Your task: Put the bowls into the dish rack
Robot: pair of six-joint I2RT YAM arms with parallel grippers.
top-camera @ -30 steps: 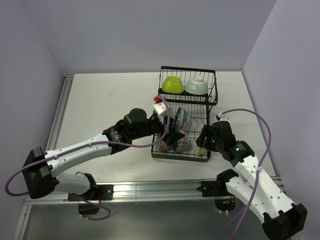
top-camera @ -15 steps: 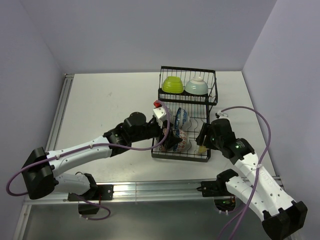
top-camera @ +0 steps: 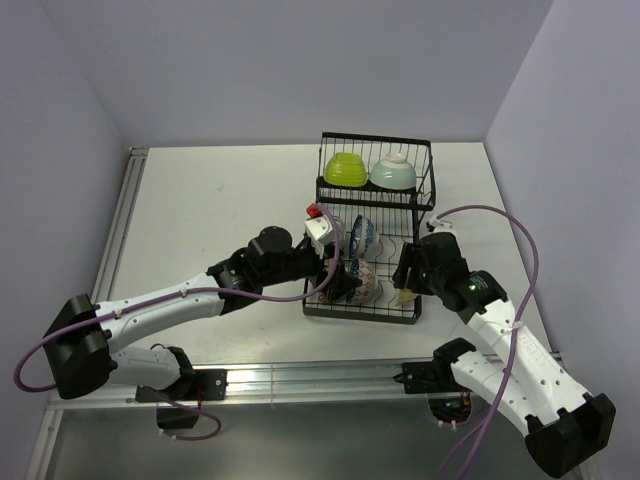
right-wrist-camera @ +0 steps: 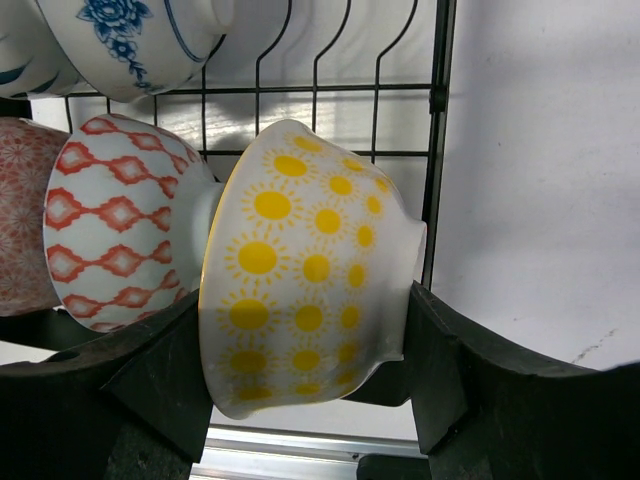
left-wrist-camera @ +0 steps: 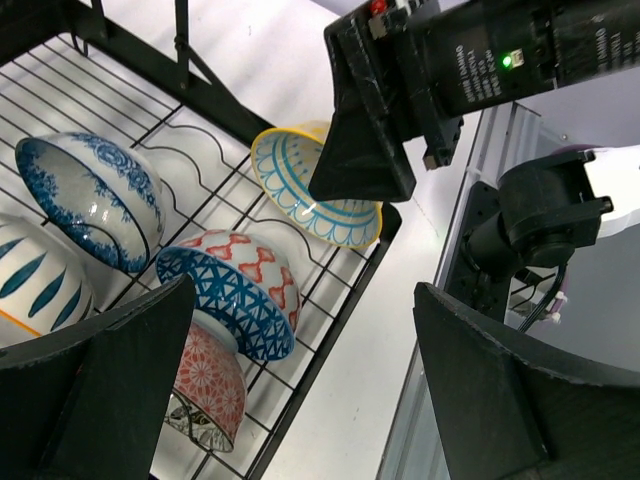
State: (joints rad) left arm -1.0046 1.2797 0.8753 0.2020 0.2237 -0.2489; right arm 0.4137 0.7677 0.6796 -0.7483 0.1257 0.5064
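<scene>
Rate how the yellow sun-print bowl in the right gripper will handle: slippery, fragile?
Probably slippery: the yellow sun-print bowl looks glazed, and the right gripper pinches it between rim and foot. Likely rigid but chip-prone, with dish rack wires and the red diamond bowl close by. Held on edge, it may roll if released.

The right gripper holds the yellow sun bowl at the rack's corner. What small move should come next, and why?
Probably ease the right gripper down a little, so the yellow sun bowl settles on the dish rack wires. It is clamped on its side, close beside the red diamond bowl; whether it touches the wires is unclear.
</scene>
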